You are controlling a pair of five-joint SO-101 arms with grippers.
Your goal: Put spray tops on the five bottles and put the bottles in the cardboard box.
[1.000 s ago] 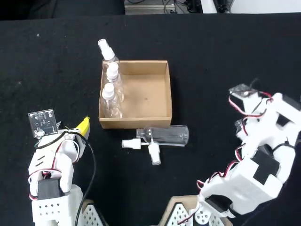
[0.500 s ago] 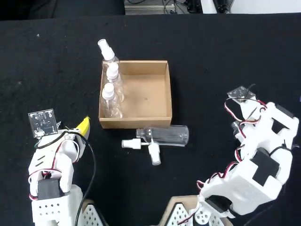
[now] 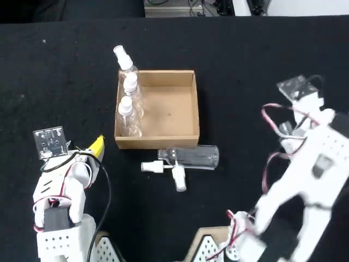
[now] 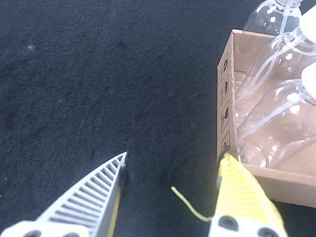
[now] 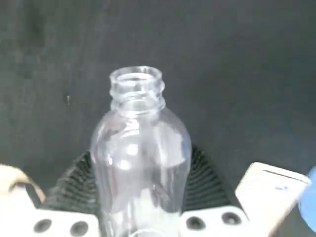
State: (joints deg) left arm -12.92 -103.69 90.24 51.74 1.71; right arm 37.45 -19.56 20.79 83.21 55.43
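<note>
The cardboard box (image 3: 163,142) sits mid-table. Three clear bottles with white spray tops (image 3: 130,112) stand along its left wall, also seen as bottles (image 4: 276,118) from the left wrist. In front of the box a topless bottle (image 3: 192,156) lies on its side, with two loose spray tops (image 3: 153,166) (image 3: 179,178) beside it. My right gripper (image 5: 140,202) is shut on another open-necked clear bottle (image 5: 139,143); the right arm (image 3: 322,155) stands at the table's right. My left gripper (image 4: 174,160) is open with nothing in it, close to the box's front left corner.
Black cloth (image 3: 245,60) covers the whole table. The box's right half (image 3: 172,106) holds nothing. The left arm's base (image 3: 60,234) stands at the front left. Cables and equipment lie beyond the table's back edge (image 3: 180,8).
The right arm has risen and swung toward the back of the table. The left arm, box, lying bottle and spray tops have not moved.
</note>
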